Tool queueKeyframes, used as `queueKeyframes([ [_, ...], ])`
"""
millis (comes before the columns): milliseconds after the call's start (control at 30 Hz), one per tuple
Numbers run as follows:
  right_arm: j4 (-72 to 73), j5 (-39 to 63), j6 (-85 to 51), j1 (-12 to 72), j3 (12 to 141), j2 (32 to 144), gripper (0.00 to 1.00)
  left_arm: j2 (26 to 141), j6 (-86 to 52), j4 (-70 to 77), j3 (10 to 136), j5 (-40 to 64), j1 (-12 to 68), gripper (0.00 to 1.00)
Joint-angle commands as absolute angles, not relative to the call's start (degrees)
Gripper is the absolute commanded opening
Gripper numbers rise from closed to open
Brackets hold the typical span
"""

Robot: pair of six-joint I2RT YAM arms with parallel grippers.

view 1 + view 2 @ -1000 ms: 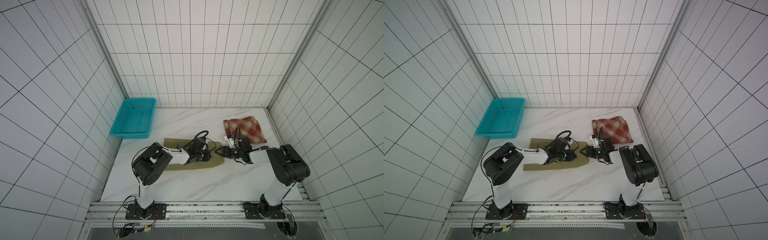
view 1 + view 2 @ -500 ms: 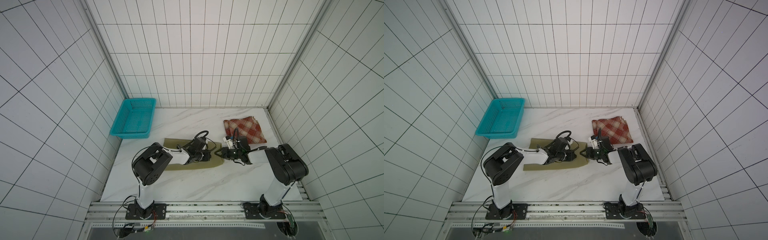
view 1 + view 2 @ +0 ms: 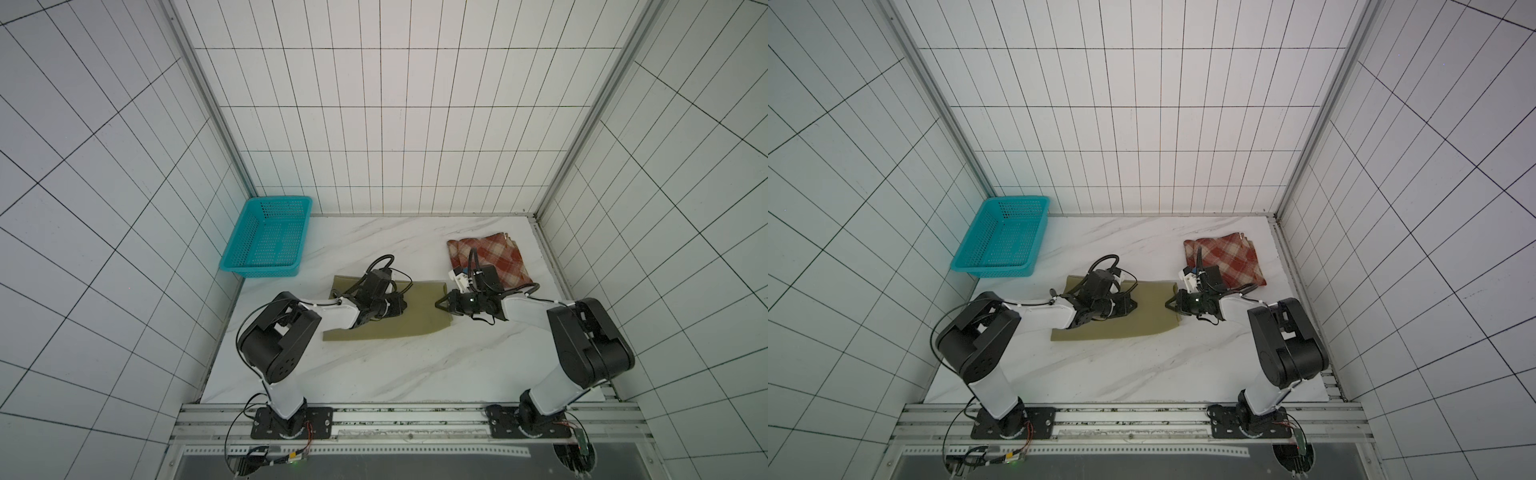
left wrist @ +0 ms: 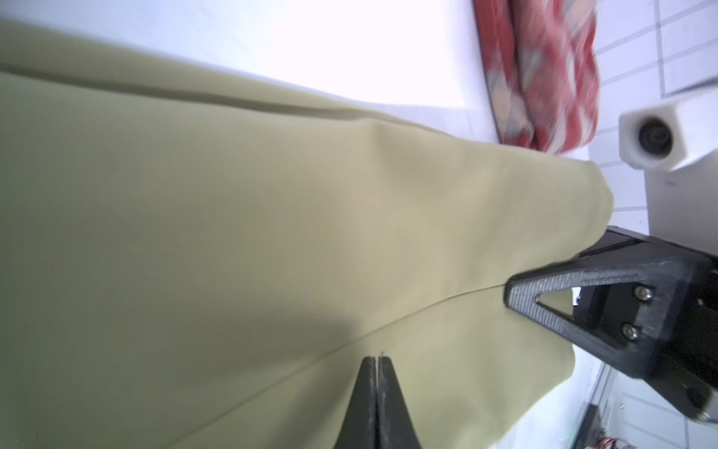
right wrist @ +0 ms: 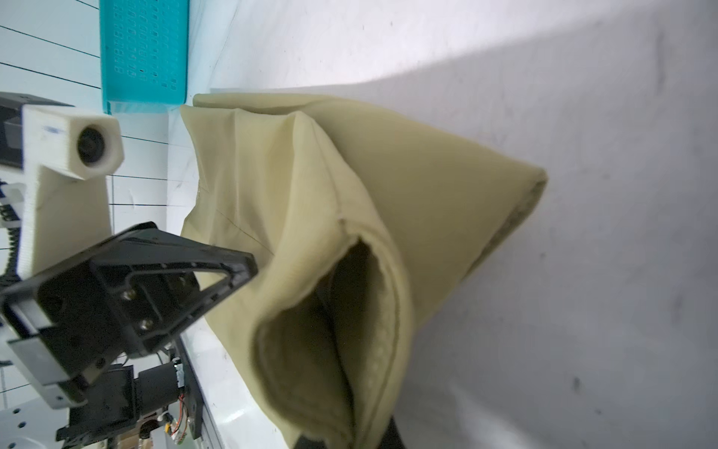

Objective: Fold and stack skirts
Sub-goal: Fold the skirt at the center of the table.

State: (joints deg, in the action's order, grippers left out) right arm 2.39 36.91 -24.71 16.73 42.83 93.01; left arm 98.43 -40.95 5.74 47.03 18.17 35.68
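Olive skirt (image 3: 399, 309): lies flat near the middle of the bench (image 3: 374, 374), one long strip running toward the right edge. Its right end is lifted off the marble; the right wrist view shows the hem gaping open there.
Plaid skirt (image 3: 490, 257): already folded, parked by the far right corner of the bench, apart from the olive one. It likely waits there as the base of the stack.
Right gripper (image 3: 441, 302): jaws pressed together on the right end of the olive skirt, pinching cloth. The grip sits at the very edge, probably so the end can be carried over toward the left for a fold.
Left gripper (image 4: 376, 359): jaws pressed together with nothing between them, tips just above the cloth close to a seam line. It is moving left over the strip, not holding it down.
Basket (image 3: 268, 237): teal, at the far left corner, no cloth in it.
Step in hand: judged to be the first fold of the olive skirt.
Risk: the pinch may hold only one layer of the open hem, so the fold could come out uneven.
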Motion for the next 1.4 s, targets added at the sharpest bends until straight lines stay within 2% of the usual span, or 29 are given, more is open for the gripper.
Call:
queueKeyframes([
  [0, -13.2, 32.4, -18.3, 15.8, 51.7, 91.0, 0.0, 94.8, -41.2, 6.4, 45.1, 19.6, 33.6, 0.0],
  [267, -27.7, 24.6, -15.4, 15.0, 59.6, 89.7, 0.0, 92.5, -39.8, 7.1, 40.6, 19.7, 31.5, 0.0],
  [500, -35.0, 20.6, -13.8, 14.9, 65.3, 89.7, 0.0, 98.6, -43.8, 16.5, 36.5, 20.1, 33.2, 0.0],
  [667, -41.1, 15.6, -12.8, 14.9, 70.7, 91.8, 0.0, 100.6, -46.9, 20.9, 35.5, 20.1, 36.7, 0.0],
  [867, -46.4, 11.9, -12.8, 15.1, 77.1, 92.8, 0.0, 104.7, -52.1, 27.3, 36.3, 18.5, 44.4, 0.0],
  [1133, -47.7, 15.0, -16.2, 20.1, 80.5, 91.5, 0.0, 110.5, -57.2, 36.6, 36.6, 16.3, 48.9, 0.0],
  [1367, -45.1, 15.4, -20.2, 28.1, 78.1, 90.4, 0.0, 110.5, -57.3, 37.6, 37.2, 14.7, 49.8, 0.0],
])
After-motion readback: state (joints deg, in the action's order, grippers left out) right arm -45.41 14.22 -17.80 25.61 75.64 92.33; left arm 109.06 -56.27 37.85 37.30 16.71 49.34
